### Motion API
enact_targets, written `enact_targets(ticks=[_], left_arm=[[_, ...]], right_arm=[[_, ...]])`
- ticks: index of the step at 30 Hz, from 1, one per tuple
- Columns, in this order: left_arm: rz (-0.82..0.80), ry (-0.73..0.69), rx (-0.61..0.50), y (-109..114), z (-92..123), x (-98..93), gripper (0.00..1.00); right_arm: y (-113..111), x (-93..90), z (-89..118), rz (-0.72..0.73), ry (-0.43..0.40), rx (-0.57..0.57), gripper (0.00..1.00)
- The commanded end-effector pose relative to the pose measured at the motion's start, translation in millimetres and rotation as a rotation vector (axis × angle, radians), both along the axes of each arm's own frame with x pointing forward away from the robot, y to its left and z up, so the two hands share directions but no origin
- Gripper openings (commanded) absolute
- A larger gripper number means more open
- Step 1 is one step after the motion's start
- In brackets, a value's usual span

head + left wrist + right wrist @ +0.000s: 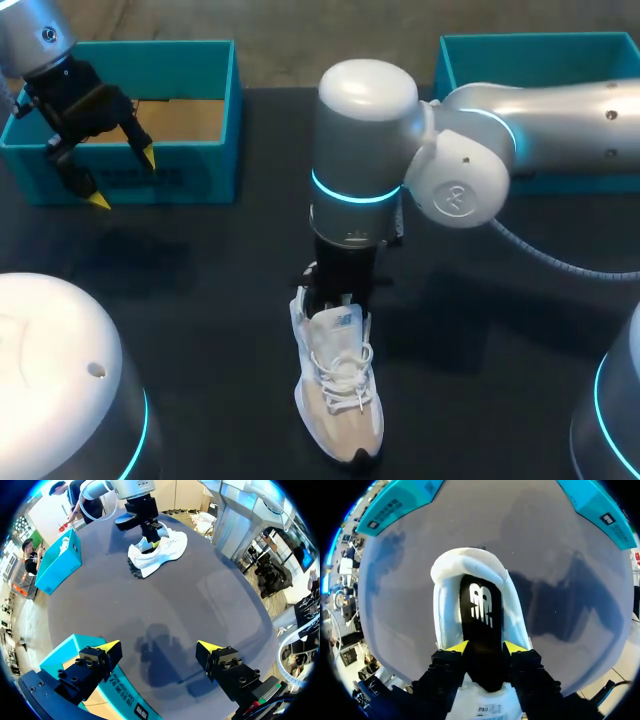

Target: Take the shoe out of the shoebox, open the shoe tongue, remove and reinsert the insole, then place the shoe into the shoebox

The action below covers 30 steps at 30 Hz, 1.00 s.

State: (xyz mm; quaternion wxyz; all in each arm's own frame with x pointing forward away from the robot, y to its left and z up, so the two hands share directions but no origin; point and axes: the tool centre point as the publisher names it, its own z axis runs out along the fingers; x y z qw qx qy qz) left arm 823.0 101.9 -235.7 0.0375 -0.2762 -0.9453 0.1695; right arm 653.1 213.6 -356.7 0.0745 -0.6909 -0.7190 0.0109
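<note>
Right fingers point(458, 647) pinch the insole point(481, 625) in the shoe point(340, 390); left fingers point(109, 646) hang open by the shoebox point(150, 176) at ten o'clock.

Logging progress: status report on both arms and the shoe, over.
Left fingers open, empty, by shoebox. Right fingers shut on insole, shoe on table. Nothing blocking.

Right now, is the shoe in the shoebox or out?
Out: the shoe rests on the table, right gripper shut on its insole.

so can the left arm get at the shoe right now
Probably yes: bare table lies between the left claw and the shoe, but the right claw grips the insole at its heel.
</note>
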Motion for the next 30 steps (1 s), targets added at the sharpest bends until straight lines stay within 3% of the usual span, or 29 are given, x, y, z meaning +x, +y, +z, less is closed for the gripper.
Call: enact_targets(ticks=[1, 5, 9, 10, 11, 18, 30], left_arm=[[0.000, 0.000, 0.004, 0.2, 0.5, -0.3, 1.00], [0.000, 0.000, 0.004, 0.2, 0.5, -0.3, 1.00], [0.000, 0.000, 0.004, 0.2, 0.5, -0.3, 1.00], [0.000, 0.000, 0.004, 0.2, 0.5, -0.3, 1.00], [0.000, 0.000, 0.004, 0.2, 0.5, -0.3, 1.00], [0.000, 0.000, 0.004, 0.2, 0.5, -0.3, 1.00], [0.000, 0.000, 0.004, 0.2, 0.5, -0.3, 1.00]], right_arm=[[6.9, -4.6, 6.3, -0.001, -0.016, -0.023, 0.46], [6.1, -6.7, 5.8, -0.007, -0.016, -0.025, 0.49], [4.0, -7.7, 1.1, -0.015, -0.008, -0.013, 0.84], [4.0, -7.9, 0.4, -0.015, -0.007, -0.011, 0.98], [4.0, -7.9, -0.1, -0.016, -0.007, -0.009, 1.00], [7.8, -4.2, 3.9, -0.009, -0.007, -0.027, 1.00], [7.6, -18.6, 19.6, -0.032, -0.060, -0.045, 1.00]])
